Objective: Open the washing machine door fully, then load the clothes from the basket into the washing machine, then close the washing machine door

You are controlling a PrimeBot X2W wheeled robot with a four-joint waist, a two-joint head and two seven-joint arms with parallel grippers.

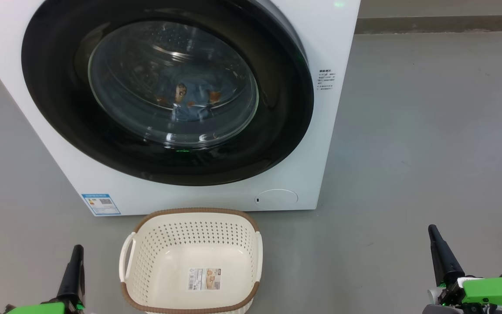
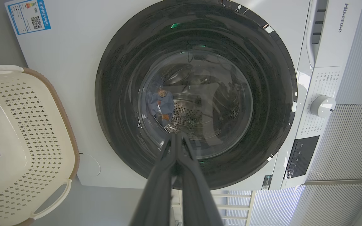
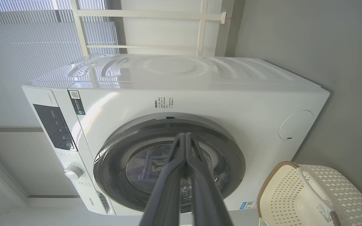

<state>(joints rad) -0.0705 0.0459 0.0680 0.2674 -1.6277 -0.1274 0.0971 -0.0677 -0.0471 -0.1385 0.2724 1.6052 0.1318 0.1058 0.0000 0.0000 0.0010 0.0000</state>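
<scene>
The white washing machine stands on the floor with its black-rimmed round door shut flat against the front. Through the glass I see the light-blue clothes inside the drum, also the clothes in the left wrist view. The cream basket with a brown rim sits on the floor in front of the machine, holding no garments, only its label sticker. My left gripper is shut at the lower left, my right gripper shut at the lower right, both well short of the machine and holding nothing.
Grey floor stretches to the right of the machine. A small round service flap and a blue label sticker mark the machine's lower front. The control panel and dial appear in the left wrist view, with blinds behind.
</scene>
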